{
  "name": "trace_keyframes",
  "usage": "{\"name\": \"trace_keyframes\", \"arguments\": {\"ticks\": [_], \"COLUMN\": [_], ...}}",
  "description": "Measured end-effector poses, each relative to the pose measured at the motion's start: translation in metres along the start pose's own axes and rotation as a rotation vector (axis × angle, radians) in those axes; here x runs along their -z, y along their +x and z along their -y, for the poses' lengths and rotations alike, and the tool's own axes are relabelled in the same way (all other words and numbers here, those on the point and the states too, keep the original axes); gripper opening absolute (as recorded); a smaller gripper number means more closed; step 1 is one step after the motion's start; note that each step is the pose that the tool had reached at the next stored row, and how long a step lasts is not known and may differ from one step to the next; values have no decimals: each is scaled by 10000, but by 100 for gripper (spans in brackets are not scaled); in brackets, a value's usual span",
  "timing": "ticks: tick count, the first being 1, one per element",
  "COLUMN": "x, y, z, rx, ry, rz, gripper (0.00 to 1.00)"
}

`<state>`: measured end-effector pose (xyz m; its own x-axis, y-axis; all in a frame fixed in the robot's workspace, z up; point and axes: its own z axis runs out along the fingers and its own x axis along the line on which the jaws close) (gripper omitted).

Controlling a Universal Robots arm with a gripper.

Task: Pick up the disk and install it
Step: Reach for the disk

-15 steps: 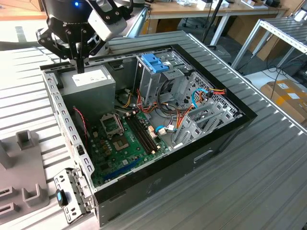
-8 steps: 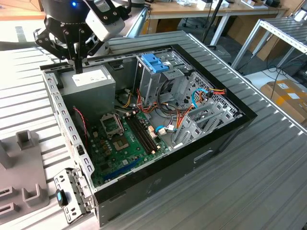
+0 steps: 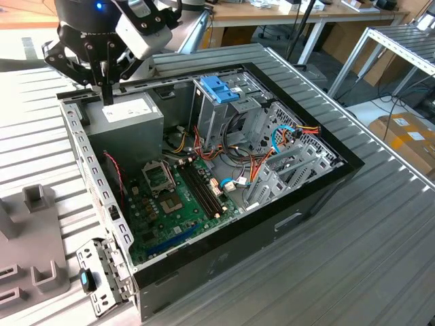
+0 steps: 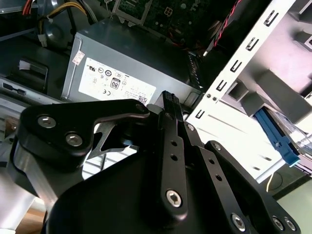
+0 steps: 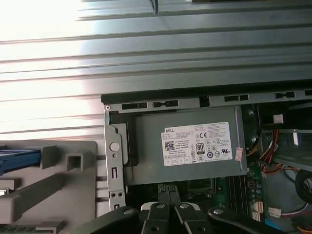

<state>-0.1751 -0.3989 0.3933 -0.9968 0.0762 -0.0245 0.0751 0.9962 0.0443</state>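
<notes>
My gripper [image 3: 107,92] hangs shut and holding nothing over the back left corner of the open computer case [image 3: 319,183], just above the grey power-supply box [image 3: 132,125]. In both wrist views its fingertips [image 4: 168,97] [image 5: 168,191] lie pressed together with the box's white sticker [image 5: 197,144] beyond them. Of the disk I see a blue side rail [image 5: 17,159] lying on the grey holder [image 5: 73,185] outside the case wall; in the second wrist view the same rail [image 4: 277,138] lies past the perforated case frame [image 4: 243,63].
Inside the case are the green motherboard [image 3: 180,197], loose cables [image 3: 272,146] and a metal drive cage topped by a blue plastic handle [image 3: 219,88]. The grey slotted holder [image 3: 30,238] sits at the exterior view's left on the ribbed metal table [image 3: 353,258]. Cardboard boxes [image 3: 408,132] stand beyond.
</notes>
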Motion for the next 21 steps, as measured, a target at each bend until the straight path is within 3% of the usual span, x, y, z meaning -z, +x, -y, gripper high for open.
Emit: {"name": "trace_keyframes", "arguments": {"ticks": [21], "x": [3], "y": [129], "z": [10], "rx": [0], "ry": [-1], "rz": [1], "gripper": [11]}}
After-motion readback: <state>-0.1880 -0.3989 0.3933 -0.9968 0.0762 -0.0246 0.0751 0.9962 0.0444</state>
